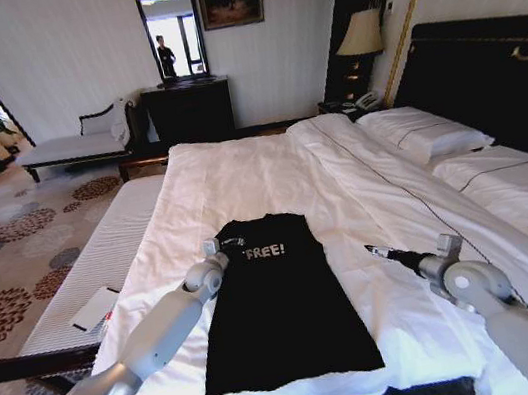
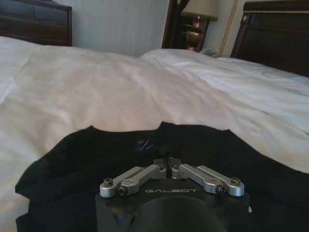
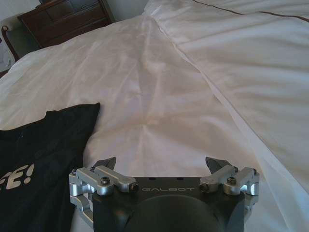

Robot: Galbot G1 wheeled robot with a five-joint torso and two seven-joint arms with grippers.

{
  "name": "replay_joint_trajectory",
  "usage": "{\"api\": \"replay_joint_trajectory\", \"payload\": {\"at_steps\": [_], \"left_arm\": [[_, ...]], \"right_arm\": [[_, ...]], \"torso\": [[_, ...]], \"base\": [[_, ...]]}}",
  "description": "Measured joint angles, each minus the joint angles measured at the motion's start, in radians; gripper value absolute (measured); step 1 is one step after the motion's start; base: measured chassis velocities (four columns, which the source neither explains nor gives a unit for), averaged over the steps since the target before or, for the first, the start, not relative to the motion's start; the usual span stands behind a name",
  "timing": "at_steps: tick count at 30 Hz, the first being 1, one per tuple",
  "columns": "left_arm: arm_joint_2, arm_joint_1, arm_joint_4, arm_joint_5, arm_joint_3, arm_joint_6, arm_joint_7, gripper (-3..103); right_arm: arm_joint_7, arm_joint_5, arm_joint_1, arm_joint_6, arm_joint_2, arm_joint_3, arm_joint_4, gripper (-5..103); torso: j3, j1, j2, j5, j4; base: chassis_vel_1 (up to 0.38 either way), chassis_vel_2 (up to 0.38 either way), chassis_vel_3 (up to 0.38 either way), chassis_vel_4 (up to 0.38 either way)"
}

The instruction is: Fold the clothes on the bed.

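The left tool [image 2: 167,162] sits at the shirt's [image 1: 280,306] collar with its fingers drawn together, pinching the black cloth there, it seems; the right tool [image 3: 163,164] hovers with fingers apart over bare duvet just beside the shirt's right edge. The shirt lies flat, sleeves tucked in, on the bed [image 1: 270,171] — light, limp, prone to bunching; shoulders and hem corners look the best holds.

Open duvet [image 1: 240,176] lies all around the shirt [image 1: 280,306] (headward and toward the pillows). Pillows [image 1: 437,138] and headboard [image 1: 497,77] bound the bed's [image 1: 112,258] right side; left edge unobstructed.
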Motion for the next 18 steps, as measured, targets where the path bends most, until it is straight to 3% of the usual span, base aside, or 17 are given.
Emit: {"api": "replay_joint_trajectory", "payload": {"at_steps": [16, 18], "left_arm": [[-0.054, -0.03, 0.098, 0.055, 0.059, 0.029, -0.023, -2], [-0.062, -0.029, 0.101, 0.06, 0.068, 0.038, -0.037, 3]], "right_arm": [[-0.011, -0.013, 0.001, 0.007, 0.009, -0.008, -0.004, 100], [-0.012, -0.014, 0.0, 0.008, 0.01, -0.008, -0.003, 100]], "torso": [[0.0, 0.0, 0.0, -0.0001, 0.0], [0.0, 0.0, 0.0, -0.0001, 0.0]], "base": [[0.0, 0.0, 0.0, 0.0], [0.0, 0.0, 0.0, 0.0]]}}
